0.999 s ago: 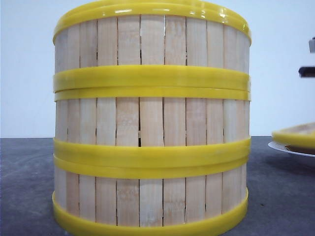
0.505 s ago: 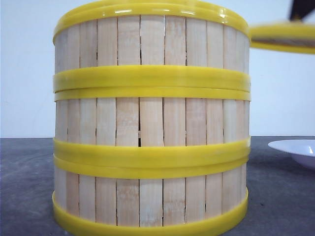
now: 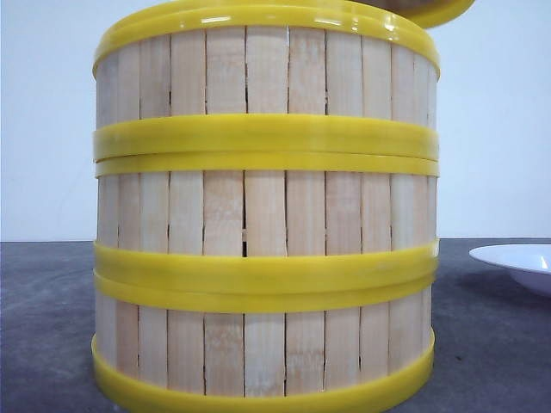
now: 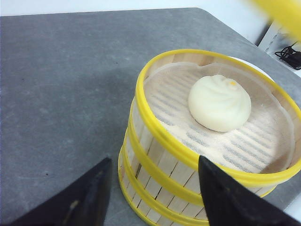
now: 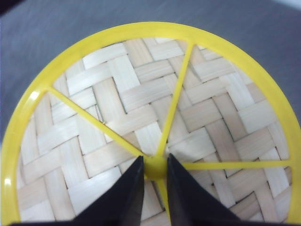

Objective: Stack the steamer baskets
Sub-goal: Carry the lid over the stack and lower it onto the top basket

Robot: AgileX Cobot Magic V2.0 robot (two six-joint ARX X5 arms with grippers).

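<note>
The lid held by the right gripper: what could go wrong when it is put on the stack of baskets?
1. The right gripper pinches only the small centre knob of the lid, so the lid might tilt or slip.
2. In the front view the lid sits off to the right above the steamer baskets; lowered so, it could catch the rim.
3. A crooked lid might press the bun.

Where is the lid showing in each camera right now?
Front: only the lid's yellow rim peeks in at top right, above the steamer basket stack.
Left wrist: blurred yellow edge at the upper right corner.
Right wrist: fills the view, hub pinched by the right gripper.
Shared landmark: the lid's yellow rim.
</note>
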